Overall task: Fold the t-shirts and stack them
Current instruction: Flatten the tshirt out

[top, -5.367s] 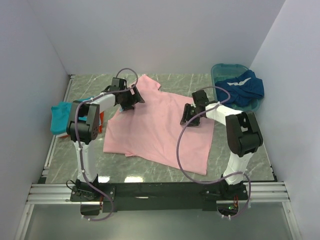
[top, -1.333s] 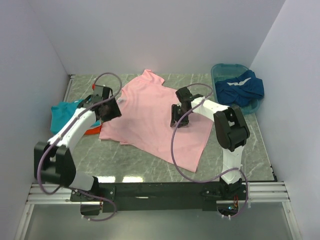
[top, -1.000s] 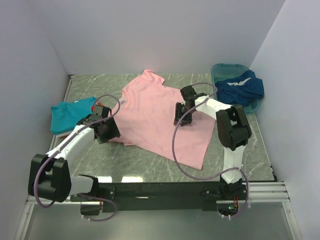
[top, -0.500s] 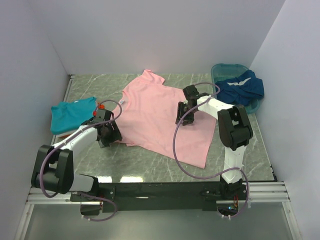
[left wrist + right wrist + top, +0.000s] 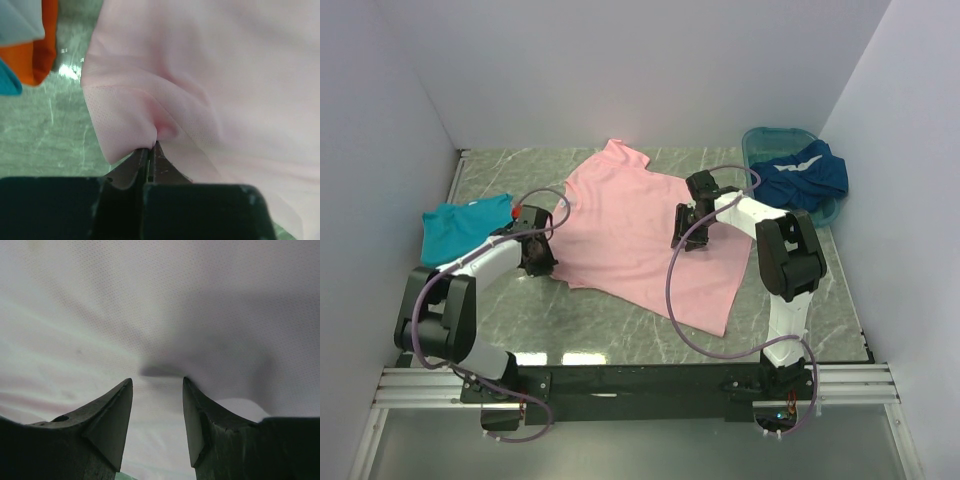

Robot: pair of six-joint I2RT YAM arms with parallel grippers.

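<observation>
The pink shirt [image 5: 640,230] lay slanted, left of the basin [image 5: 752,136]. The left gripper [image 5: 150,151], open earlier, pinched the shirt's edge. The right gripper [image 5: 157,390] stayed open.

left pincer [image 5: 150,151] | moved from far sleeve to near left edge of pink t-shirt [image 5: 630,240] | now clamped shut

t-shirts: 4 = 1 pink t-shirt [image 5: 630,230] + 1 teal t-shirt [image 5: 460,228] + 1 orange t-shirt [image 5: 40,50] + 1 dark blue t-shirt [image 5: 805,175] with white trim | teal basin [image 5: 760,135]: 1 | robot arms: 2 = left arm [image 5: 485,262] + right arm [image 5: 750,215] | table [image 5: 620,325]: 1
</observation>
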